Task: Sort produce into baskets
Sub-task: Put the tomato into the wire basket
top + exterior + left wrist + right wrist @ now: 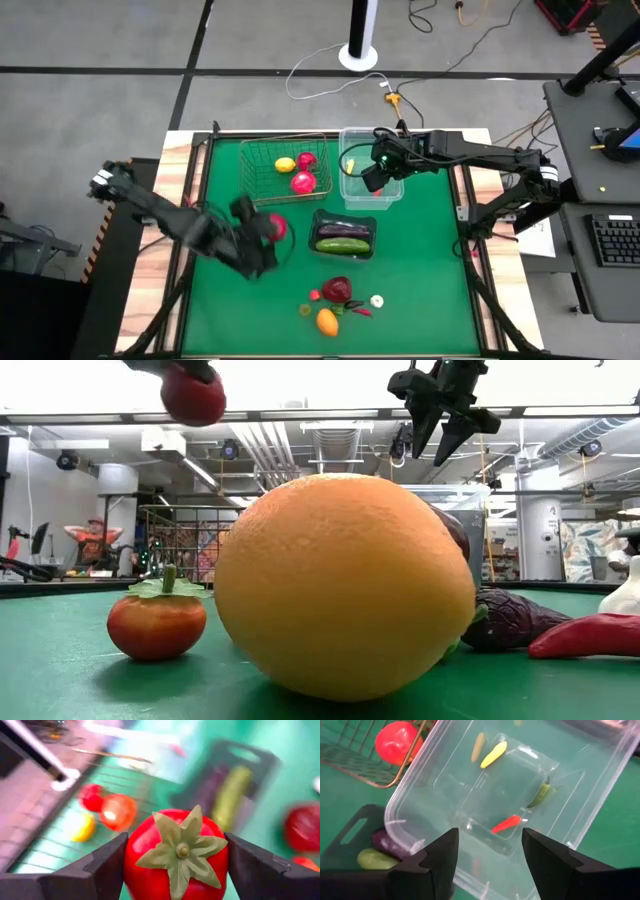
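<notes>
left gripper [175,865] clamps red tomato [176,855], seemingly aloft.

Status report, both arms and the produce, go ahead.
Left gripper shut on red tomato, near wire basket. Right gripper open, empty, above clear tub. Nothing blocking.

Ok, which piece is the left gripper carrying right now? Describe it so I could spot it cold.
Start at the wire basket at the back left of the green mat. In front of it, above the mat, the left gripper is shut on a red tomato. Unlike the round red pieces already in the basket, it shows a pale green star-shaped leaf cap.
</notes>
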### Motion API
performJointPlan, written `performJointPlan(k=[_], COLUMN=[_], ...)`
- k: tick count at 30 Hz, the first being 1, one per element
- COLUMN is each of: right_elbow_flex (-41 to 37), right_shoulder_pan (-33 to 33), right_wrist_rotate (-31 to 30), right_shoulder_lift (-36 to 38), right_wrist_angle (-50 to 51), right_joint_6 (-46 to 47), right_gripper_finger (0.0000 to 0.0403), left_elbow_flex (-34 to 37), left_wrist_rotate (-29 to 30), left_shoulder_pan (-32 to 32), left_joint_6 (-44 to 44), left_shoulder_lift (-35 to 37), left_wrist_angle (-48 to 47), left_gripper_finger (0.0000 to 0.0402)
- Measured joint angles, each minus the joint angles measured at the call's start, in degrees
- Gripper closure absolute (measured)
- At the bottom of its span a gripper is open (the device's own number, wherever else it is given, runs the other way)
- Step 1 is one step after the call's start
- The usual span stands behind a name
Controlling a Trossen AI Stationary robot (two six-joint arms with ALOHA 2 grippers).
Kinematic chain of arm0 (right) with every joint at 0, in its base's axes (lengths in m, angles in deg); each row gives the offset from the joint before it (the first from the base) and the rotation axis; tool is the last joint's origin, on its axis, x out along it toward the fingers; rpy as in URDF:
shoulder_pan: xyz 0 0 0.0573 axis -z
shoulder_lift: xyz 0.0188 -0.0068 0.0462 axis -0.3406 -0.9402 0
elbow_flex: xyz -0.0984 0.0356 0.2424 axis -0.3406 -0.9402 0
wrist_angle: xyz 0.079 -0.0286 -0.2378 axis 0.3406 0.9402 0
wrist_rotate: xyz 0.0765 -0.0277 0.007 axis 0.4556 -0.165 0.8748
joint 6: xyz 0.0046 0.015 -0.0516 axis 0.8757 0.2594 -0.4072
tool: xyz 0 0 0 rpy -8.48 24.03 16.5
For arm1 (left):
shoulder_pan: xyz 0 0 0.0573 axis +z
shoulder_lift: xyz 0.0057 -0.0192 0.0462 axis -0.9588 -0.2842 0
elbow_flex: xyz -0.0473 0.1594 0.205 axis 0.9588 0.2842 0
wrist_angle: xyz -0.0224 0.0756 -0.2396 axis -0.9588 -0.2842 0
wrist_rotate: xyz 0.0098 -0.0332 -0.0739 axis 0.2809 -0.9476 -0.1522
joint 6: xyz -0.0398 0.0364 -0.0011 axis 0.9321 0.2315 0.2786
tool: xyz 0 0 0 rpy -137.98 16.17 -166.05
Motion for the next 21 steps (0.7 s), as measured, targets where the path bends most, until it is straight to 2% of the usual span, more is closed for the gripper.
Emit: performJointPlan(k=[4,6,10,14,16,21], right_elbow_flex=[0.01,-0.02,-0.02,-0.02,-0.02,-0.02], right_shoulder_pan=[0.0,0.0,0.0,0.0,0.0,-0.18], right_wrist_rotate=[0.94,0.97,0.96,1.31,1.91,2.36], right_shoulder_lift=[0.19,0.5,1.32,2.09,2.44,2.77], right_wrist_angle=[0.33,0.83,2.24,2.77,2.69,2.72], right_joint_6=[-0.31,-0.35,0.0,0.63,0.72,0.72], right_gripper_finger=[0.0193,0.0193,0.0193,0.0193,0.0193,0.0193], left_elbow_flex=[0.87,1.34,1.61,2.11,2.12,2.12], left_wrist_rotate=[0.0,-2.25,-15.86,-29.13,-32.34,-33.34], left_shoulder_pan=[9.63,15.33,29.1,41.07,44.36,47.3], left_joint_6=[-3.4,-4.91,-9.11,-12.41,-14.49,-17.61], left_shoulder_lift=[5.42,7.17,7.96,5.22,3.22,-1.51], left_wrist_angle=[0.08,0.07,0.65,0.8,1.1,1.06], left_gripper_finger=[0.0129,0.0129,0.0129,0.0129,0.0129,0.0124])
